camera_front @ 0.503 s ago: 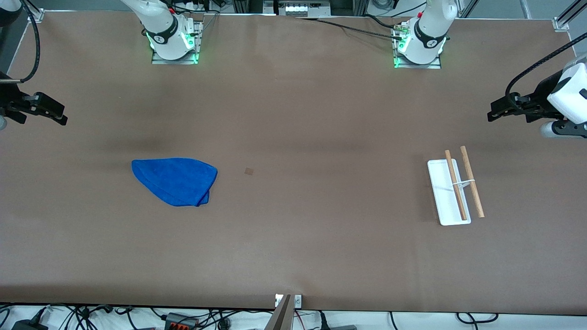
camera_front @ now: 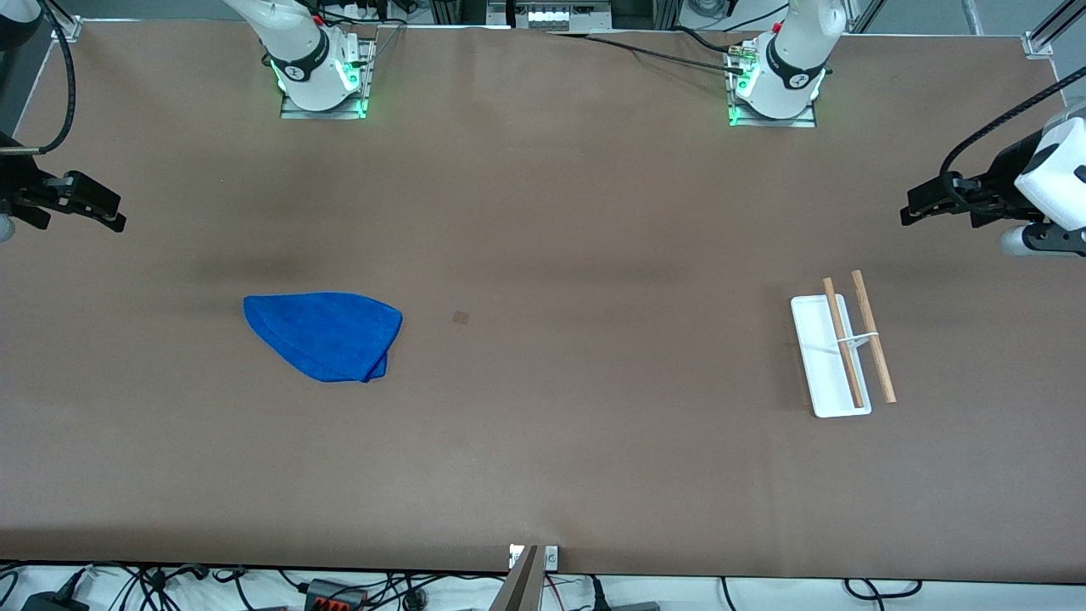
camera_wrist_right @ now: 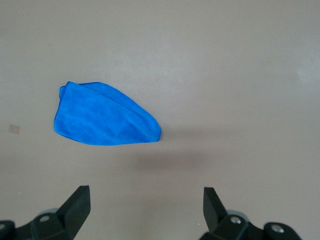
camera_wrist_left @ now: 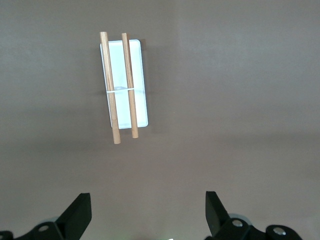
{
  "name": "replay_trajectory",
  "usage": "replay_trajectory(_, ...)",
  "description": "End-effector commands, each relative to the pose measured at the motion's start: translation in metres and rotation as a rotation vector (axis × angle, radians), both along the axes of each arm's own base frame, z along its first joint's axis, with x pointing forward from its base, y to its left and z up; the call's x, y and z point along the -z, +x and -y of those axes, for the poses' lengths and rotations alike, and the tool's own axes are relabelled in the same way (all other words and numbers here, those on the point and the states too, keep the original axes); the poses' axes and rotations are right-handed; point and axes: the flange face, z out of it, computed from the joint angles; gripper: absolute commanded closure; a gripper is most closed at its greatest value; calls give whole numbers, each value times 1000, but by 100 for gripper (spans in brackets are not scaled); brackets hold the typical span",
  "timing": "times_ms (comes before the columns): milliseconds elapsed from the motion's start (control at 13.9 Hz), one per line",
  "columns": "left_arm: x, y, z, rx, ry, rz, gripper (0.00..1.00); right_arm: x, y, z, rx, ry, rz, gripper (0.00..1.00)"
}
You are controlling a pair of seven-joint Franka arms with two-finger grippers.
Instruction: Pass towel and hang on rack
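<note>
The rack (camera_front: 838, 352) stands on the table (camera_front: 543, 475) toward the left arm's end, its white base (camera_front: 816, 356) flat on the brown surface and bare, with two wooden rods (camera_front: 872, 336) running side by side above it on a thin wire support; nothing hangs on them. The towel (camera_front: 323, 334) lies crumpled flat toward the right arm's end, at about 9 o'clock from the rack and well apart from it, touched by neither arm. A small brown patch (camera_front: 461, 317) sits at roughly 3 o'clock from the towel. The left gripper (camera_wrist_left: 148, 212) hangs over the table's edge at about 1 o'clock from the rack, fingers (camera_wrist_left: 77, 215) spread wide and holding nothing. The right gripper (camera_wrist_right: 146, 210) hangs at about 10 o'clock from the towel, fingers (camera_wrist_right: 76, 206) equally wide apart and empty.
</note>
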Motion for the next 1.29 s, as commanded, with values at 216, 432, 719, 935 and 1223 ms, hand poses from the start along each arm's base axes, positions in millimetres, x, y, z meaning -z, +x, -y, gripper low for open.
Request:
replay_trajectory(216, -2, -1, -3, -7, -20, -1, 0, 71, 29, -44, -75, -4, -97, 0)
replay_trajectory(432, -2, -1, -6, -12, -20, -1, 0, 133, 57, -107, -183, -20, -98, 0)
replay_trajectory(719, -2, -1, -6, -6, -21, 0, 0, 216, 110, -142, -228, -10, 0, 0)
replay_trajectory(935, -2, -1, -6, -6, -23, 0, 0, 261, 131, -159, -192, 3, 34, 0)
replay_trajectory(1223, -1, 0, -7, -7, -23, -2, 0, 315, 127, -204, -147, -5, -6, 16)
